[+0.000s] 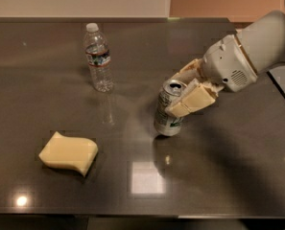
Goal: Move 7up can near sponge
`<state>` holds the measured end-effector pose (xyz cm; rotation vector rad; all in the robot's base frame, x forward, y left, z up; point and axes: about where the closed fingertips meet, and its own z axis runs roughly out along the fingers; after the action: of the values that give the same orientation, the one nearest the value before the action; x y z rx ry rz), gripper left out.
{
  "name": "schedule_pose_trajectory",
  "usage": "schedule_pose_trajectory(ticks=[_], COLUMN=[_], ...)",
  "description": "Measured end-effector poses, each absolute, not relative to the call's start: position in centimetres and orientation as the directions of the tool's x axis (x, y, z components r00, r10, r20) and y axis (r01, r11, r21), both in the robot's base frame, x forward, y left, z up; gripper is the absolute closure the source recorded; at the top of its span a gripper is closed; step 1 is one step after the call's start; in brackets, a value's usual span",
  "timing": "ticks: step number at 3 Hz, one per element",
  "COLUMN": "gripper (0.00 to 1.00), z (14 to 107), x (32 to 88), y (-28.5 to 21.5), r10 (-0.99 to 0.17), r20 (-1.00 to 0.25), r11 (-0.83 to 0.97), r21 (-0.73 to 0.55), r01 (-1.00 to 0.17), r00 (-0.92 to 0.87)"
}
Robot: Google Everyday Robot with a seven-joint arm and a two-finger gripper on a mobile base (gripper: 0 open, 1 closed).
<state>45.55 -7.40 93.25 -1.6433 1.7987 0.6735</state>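
The 7up can [168,115] is silver-grey with green markings and a pull-tab top. It is held slightly tilted just above the middle of the dark table. My gripper [180,92] reaches in from the right and is shut on the can's upper part, one cream finger [192,99] in front and one behind. The sponge [68,152] is a pale yellow wavy block lying at the front left, well apart from the can.
A clear plastic water bottle [98,58] stands upright at the back left. The dark glossy table [219,176] has its front edge near the bottom and its right edge beside my white arm [257,51].
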Motion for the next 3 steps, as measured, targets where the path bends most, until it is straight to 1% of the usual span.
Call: schedule_pose_trajectory(ticks=[2, 3], gripper=[1.0, 1.0], z=[93.2, 92.8], x=[43.1, 41.5], y=[-0.3, 2.5], r10=[-0.668, -0.654], r20=[-0.741, -0.747], r11=[-0.07, -0.143], r21=[-0.026, -0.035], r01=[-0.997, -0.989], r00=[0.066, 0.121])
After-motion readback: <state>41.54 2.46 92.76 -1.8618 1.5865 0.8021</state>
